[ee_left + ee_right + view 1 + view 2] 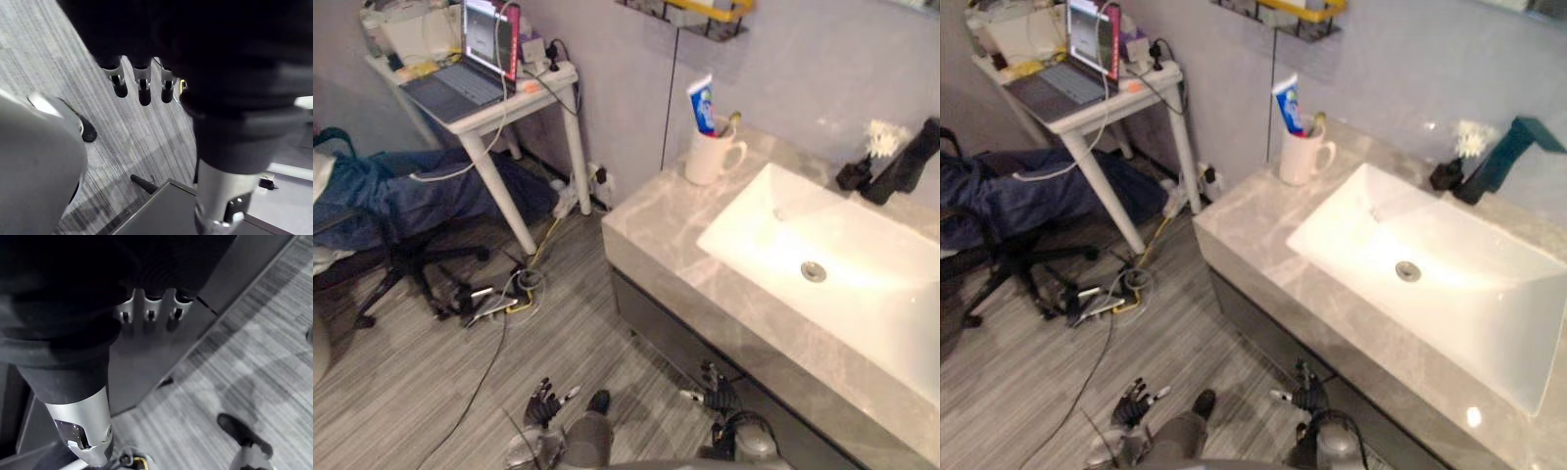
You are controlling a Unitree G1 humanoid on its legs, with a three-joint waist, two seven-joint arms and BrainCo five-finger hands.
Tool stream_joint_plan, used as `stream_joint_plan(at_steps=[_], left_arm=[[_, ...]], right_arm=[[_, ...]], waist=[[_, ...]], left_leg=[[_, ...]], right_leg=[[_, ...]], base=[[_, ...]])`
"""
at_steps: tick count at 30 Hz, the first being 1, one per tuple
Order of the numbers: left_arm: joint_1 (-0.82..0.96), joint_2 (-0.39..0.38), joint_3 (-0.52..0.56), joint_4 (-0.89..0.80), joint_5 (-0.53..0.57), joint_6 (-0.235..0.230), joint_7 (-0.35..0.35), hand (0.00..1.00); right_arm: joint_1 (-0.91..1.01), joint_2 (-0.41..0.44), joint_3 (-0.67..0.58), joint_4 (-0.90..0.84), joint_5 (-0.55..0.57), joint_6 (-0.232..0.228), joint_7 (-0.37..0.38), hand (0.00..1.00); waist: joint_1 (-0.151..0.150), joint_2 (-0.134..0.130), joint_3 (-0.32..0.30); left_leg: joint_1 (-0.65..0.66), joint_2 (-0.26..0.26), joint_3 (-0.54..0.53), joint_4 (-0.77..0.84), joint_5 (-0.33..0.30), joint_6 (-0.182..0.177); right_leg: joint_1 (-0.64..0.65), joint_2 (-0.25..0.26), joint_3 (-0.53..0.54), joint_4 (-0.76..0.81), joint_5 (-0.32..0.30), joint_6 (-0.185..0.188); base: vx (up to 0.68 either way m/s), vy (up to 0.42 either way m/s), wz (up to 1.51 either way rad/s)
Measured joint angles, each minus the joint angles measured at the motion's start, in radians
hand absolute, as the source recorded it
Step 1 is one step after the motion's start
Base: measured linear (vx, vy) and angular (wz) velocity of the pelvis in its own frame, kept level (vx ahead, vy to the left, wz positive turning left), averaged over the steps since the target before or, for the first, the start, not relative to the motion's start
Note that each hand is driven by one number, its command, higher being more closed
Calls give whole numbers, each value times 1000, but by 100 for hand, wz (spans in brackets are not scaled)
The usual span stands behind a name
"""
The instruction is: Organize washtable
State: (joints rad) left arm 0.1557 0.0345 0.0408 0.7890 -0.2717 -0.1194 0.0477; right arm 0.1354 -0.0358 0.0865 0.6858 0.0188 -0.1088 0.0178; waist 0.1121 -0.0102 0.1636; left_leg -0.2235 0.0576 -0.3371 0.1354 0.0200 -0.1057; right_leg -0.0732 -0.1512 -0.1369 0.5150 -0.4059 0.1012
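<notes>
The washtable is a grey marble counter [656,225] with a white sink [773,211] set into it. A white mug [710,157] stands at the counter's back left, holding a blue-and-white toothpaste tube [703,103] and a toothbrush [734,119]. A black faucet [901,166] and a small dark vase with a white flower [857,174] stand behind the basin. My left hand [543,403] hangs low over the floor with relaxed fingers [142,88] and holds nothing. My right hand [717,392] hangs beside the dark cabinet front [146,362], fingers [149,313] loose and empty.
A wire shelf [705,15] hangs on the wall above the mug. To the left stands a white side table [524,98] with a laptop [470,78]. A person in blue trousers [401,196] sits on an office chair. Cables [499,299] lie on the striped floor.
</notes>
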Motion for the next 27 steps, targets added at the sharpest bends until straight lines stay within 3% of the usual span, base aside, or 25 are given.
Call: stream_joint_plan(at_steps=[1,3,4,7,8,10,12,14,17,20,22,23,24,25,27], left_arm=[[-4,-3,-14,3,0,0,0,0],[-10,5,-29,24,1,0,0,0],[-23,16,-46,40,6,2,-1,0],[-52,39,-88,73,11,3,-2,0],[-63,39,-99,89,12,4,-2,0],[-85,39,-129,93,33,6,-5,0],[-90,50,-148,93,49,5,-5,0],[-92,64,-167,93,74,7,-10,0],[-92,57,-169,94,91,7,-22,0],[-87,66,-167,91,92,7,-23,0],[-82,74,-165,85,93,6,-24,0],[-83,67,-165,84,94,5,-24,0],[-83,70,-166,91,94,9,-25,0],[-81,70,-165,93,94,9,-26,0],[-60,86,-164,99,92,9,-25,0]], right_arm=[[5,-16,8,8,-2,0,-2,0],[-27,-31,6,55,-13,-1,-9,0],[-33,-35,-8,66,-19,-1,-17,0],[-42,-42,-35,95,-21,0,-22,0],[-48,-44,-39,107,-21,0,-22,0],[-58,-44,-42,134,-21,3,-21,0],[-60,-27,-56,137,-21,0,-17,0],[-62,-10,-60,137,-20,-1,-17,0],[-71,-8,-57,156,-21,3,-16,0],[-64,-1,-56,172,-30,8,-13,0],[-54,1,-57,172,-31,10,-13,0],[-45,-6,-57,171,-31,9,-12,0],[-53,-10,-57,172,-31,9,-12,0],[-53,-10,-58,168,-32,9,-9,0],[-54,-11,-50,167,-30,7,1,0]], waist=[[-10,20,2],[-21,28,4],[-26,28,4],[-45,16,5],[-50,15,5],[-48,24,3],[-54,-2,7],[-75,-11,9],[-71,-14,8],[-71,-21,9],[-71,-42,11],[-76,-40,13],[-78,-20,18],[-79,-8,18],[-77,-10,21]], left_leg=[[2,37,60,-34,17,30],[-18,94,244,-54,2,43],[-35,94,326,-19,9,31],[-41,57,482,167,5,39],[-10,61,555,196,-34,75],[5,60,641,150,-33,88],[74,13,644,-2,28,101],[97,3,693,-50,18,110],[103,-42,697,-108,40,133],[119,-106,692,-137,13,166],[129,-157,676,-128,-24,180],[131,-180,628,-114,-35,199],[132,-166,585,-94,-39,224],[136,-156,565,-87,-45,230],[166,-135,502,-80,-56,224]], right_leg=[[0,11,-42,20,-12,-19],[8,6,-110,-11,10,-58],[19,0,-143,-43,30,-68],[45,-37,-234,-103,68,-70],[46,-48,-267,-106,71,-65],[68,-54,-321,-125,83,-43],[122,-58,-371,-217,130,-21],[154,-63,-410,-266,160,-2],[156,-82,-406,-309,187,32],[163,-134,-412,-300,181,62],[176,-182,-411,-253,155,88],[152,-208,-368,-146,158,57],[81,-199,-288,-15,159,11],[68,-184,-266,3,147,0],[37,-150,-271,15,111,20]], base=[[-165,-298,95],[-141,-227,93],[-81,-110,103],[-33,-41,99],[-51,46,95],[-50,93,82],[-41,130,55],[-29,136,54],[-3,186,17],[60,216,17],[136,148,38],[227,170,64],[204,129,61],[221,116,73],[247,69,67]])
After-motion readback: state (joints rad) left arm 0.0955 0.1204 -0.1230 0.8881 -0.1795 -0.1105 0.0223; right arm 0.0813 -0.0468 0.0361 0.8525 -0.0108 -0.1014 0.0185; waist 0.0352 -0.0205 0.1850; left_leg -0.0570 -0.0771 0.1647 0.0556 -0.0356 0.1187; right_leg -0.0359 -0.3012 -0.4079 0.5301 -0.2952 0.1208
